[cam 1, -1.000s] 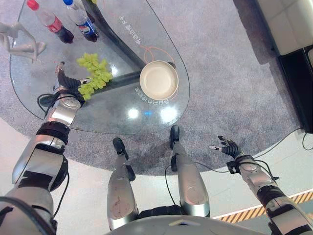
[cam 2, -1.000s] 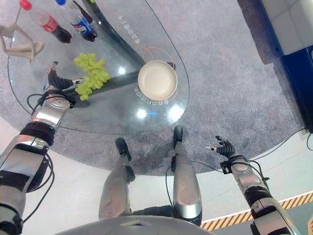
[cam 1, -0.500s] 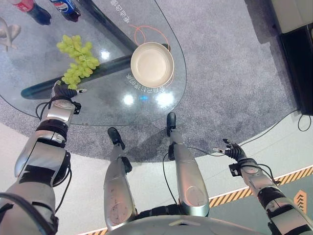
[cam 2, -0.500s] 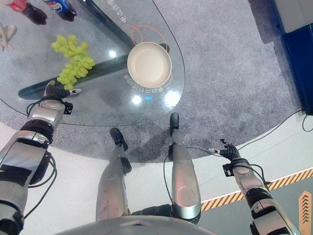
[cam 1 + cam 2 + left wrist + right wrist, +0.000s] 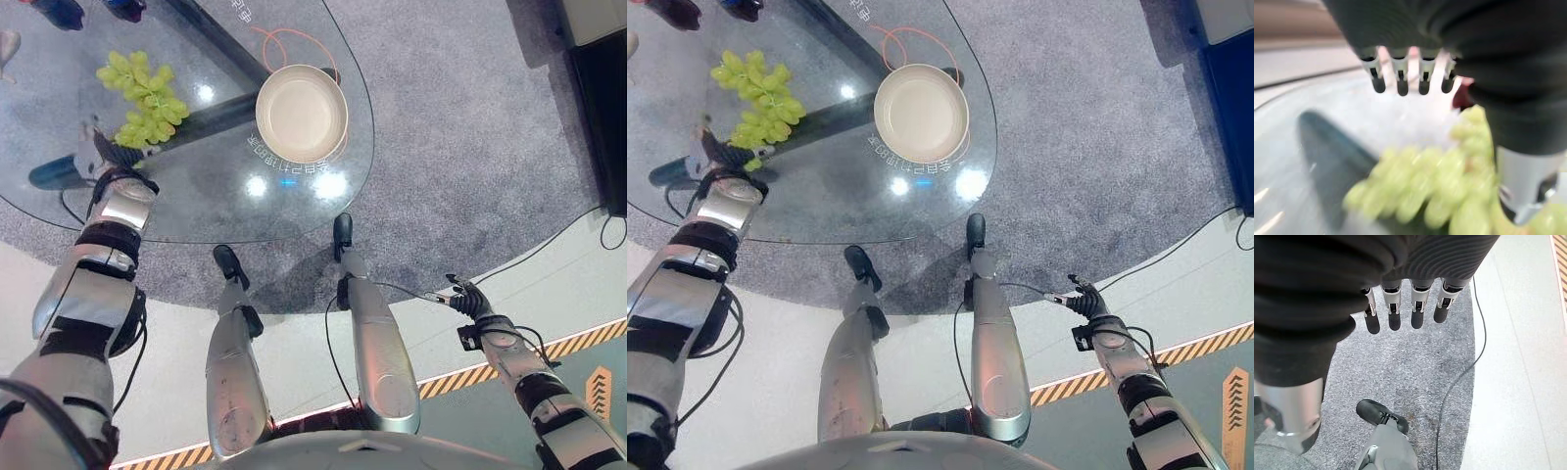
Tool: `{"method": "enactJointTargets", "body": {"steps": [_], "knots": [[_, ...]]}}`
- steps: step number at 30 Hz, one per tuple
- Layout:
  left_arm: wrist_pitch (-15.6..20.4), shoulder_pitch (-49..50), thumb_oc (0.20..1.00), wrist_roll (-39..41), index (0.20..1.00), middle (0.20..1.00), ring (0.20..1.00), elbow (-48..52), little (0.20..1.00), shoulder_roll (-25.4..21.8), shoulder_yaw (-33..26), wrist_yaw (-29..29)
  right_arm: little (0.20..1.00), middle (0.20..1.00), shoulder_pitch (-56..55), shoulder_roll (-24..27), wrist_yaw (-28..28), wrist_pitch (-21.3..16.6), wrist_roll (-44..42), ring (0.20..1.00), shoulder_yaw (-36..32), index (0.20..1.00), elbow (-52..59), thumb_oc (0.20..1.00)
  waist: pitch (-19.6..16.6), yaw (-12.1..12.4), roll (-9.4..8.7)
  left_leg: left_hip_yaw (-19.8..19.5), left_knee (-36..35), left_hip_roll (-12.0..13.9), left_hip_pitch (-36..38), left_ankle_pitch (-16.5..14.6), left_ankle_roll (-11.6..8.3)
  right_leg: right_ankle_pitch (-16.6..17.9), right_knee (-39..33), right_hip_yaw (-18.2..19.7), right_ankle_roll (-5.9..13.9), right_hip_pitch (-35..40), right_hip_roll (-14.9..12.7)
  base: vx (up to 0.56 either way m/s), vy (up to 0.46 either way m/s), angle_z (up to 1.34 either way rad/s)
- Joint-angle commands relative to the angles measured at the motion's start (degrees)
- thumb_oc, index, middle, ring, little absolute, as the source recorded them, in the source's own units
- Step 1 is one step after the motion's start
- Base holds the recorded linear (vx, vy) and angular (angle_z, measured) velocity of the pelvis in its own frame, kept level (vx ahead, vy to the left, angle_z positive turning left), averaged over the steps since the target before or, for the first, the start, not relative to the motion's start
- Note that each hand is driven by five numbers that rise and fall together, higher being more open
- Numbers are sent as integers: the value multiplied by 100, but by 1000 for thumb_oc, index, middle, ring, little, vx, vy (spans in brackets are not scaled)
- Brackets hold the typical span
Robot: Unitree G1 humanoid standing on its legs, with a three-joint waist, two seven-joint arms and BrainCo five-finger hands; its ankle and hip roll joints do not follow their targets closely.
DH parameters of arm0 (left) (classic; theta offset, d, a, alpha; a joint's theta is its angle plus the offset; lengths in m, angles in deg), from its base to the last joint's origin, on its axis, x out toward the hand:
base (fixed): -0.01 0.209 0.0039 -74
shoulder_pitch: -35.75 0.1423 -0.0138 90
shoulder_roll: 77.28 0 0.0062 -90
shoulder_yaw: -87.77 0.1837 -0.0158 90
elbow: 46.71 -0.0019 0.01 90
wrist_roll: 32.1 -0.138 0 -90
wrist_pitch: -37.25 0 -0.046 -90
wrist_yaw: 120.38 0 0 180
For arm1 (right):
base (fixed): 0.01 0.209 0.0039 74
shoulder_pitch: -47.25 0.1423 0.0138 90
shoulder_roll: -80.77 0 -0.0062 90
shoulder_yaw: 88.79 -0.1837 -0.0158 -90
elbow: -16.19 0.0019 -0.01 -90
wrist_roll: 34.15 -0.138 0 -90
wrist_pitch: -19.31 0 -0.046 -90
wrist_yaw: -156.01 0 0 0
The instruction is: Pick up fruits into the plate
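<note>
Well, 2 dark bottles (image 5: 59,10) sit behind green grapes (image 5: 137,93); plate (image 5: 302,113) empty. Left hand (image 5: 98,155) w/ fingers spread by grapes; right hand (image 5: 465,299) spread too.

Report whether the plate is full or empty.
Empty. The plate shows only its bare cream inside; the green grapes lie on the glass table beside it, by the left hand.
</note>
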Motion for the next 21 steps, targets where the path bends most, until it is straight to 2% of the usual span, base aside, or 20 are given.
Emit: {"method": "enactJointTargets", "body": {"steps": [1, 5, 8, 12, 21], "knots": [[110, -244, 1000, -455, 1000, 1000, 1000, -230, 1000, -556, -97, -984, 1000, 1000, -161, -105, -98, -227, -309, 1000, 136, 1000, -206, 1000, -77, -27, -325, 75, 1115, -280, -597, -927, 77, -738, 708, -165, -162, -223, 340, 2, -56, 1], [149, -372, 1000, -712, 1000, 1000, 1000, -337, 1000, -573, -143, -1329, 1000, 1000, -157, -166, -89, -320, -367, 1000, 173, 1000, -284, 1000, -77, -8, -354, 16, 1102, -301, -649, -918, 62, -721, 694, -180, -168, -266, 349, -1, -46, 1], [103, -476, 1000, -854, 1000, 1000, 1000, -496, 1000, -592, -83, -1254, 1000, 1000, -120, -192, -117, -355, -421, 1000, 232, 1000, -287, 1000, -77, -14, -371, 3, 1103, -298, -693, -911, 58, -716, 700, -175, -178, -313, 370, -2, -33, 3], [-13, -597, 1000, -1011, 1000, 1000, 1000, -672, 1000, -599, 95, -936, 1000, 1000, -47, -188, -170, -333, -479, 1000, 268, 1000, -210, 1000, -77, -46, -401, 18, 1144, -257, -803, -905, 42, -692, 719, -176, -176, -416, 380, -2, -8, 0], [-247, -763, 1000, -974, 1000, 1000, 1000, -953, 1000, -399, 528, 250, 1000, 1000, 12, -147, -304, -292, -432, 1000, 204, 1000, -106, 1000, -77, -176, -376, 99, 1252, -205, -1018, -924, 42, -661, 792, -127, -162, -671, 398, 0, 0, 0]]}}
